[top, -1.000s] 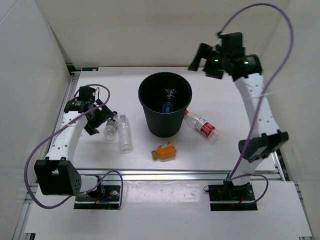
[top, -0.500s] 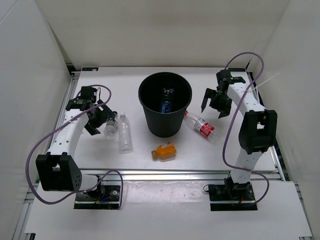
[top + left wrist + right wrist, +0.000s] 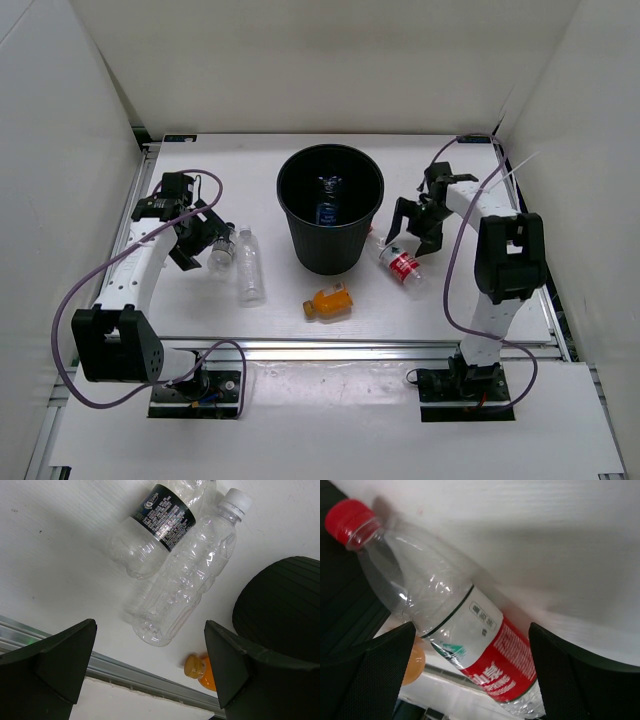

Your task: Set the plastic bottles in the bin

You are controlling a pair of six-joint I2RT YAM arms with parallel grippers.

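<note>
A white table (image 3: 480,300) carries an upright black bin (image 3: 330,255), with a black-labelled bottle (image 3: 222,250) and a clear bottle (image 3: 250,268) lying side by side to its left, an orange bottle (image 3: 330,301) in front, and a red-labelled bottle (image 3: 400,265) to its right.

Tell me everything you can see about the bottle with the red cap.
The red-cap bottle is clear thin plastic, apparently empty, with a red cap and a red-and-white label. It lies on its side on the white table, right of the bin, cap toward it. The open right hand straddles it, not yet gripping.

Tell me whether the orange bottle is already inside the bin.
No, the orange bottle lies on its side on the table, just outside the bin on its near side.
</note>
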